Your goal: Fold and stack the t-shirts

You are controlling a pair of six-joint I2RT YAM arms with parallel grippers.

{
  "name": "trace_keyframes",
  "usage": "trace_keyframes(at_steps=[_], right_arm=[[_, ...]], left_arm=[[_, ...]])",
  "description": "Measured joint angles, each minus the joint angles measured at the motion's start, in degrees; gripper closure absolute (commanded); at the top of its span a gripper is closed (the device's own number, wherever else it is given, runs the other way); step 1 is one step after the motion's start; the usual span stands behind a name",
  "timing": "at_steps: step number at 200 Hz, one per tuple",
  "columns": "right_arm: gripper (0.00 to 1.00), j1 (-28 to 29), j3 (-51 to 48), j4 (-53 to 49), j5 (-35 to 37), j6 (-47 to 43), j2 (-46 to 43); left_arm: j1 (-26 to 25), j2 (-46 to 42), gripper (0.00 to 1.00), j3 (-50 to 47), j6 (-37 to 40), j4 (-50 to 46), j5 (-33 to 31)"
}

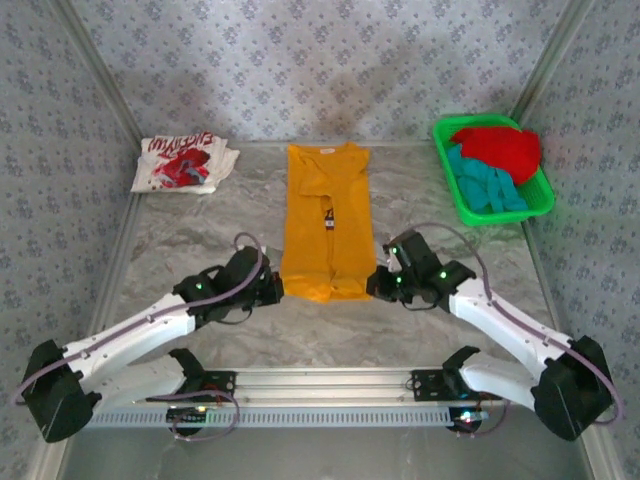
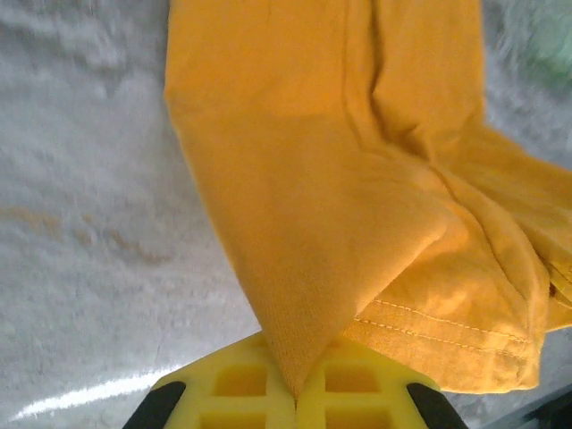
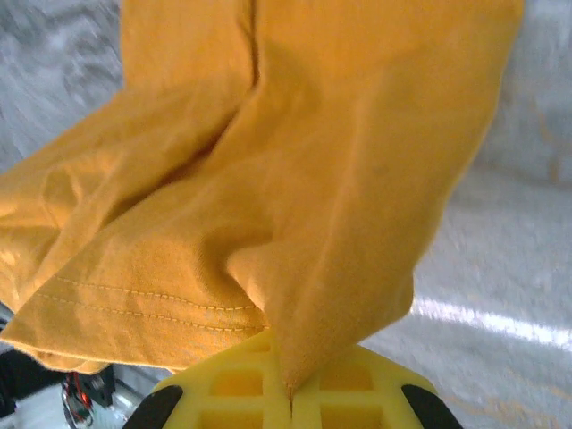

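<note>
Top external view: bare table (image 1: 190,240) flanks the yellow-orange t-shirt (image 1: 322,210), laid lengthwise at centre. Left pincer (image 1: 273,289) and right pincer (image 1: 376,286) each pinch a near hem corner.

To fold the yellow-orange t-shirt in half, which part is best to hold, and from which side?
Probably the two near hem corners, from the near side: the yellow-orange t-shirt lies as a long narrow strip, hem toward the arms. The left gripper and right gripper are shut on those corners.
</note>
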Motion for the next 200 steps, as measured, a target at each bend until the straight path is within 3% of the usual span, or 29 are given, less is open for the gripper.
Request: trace_keyframes(at_steps=[131, 200], right_arm=[[1.0, -9.97, 11.39, 0.2, -2.69, -8.55, 13.6], [1.0, -12.26, 12.79, 1.97, -3.78, -10.4, 17.46]], left_arm=[[12.61, 13.75, 1.0, 9.79, 10.8, 1.81, 7.89], [14.73, 18.73, 1.0, 10.56, 12.46, 4.61, 9.97]])
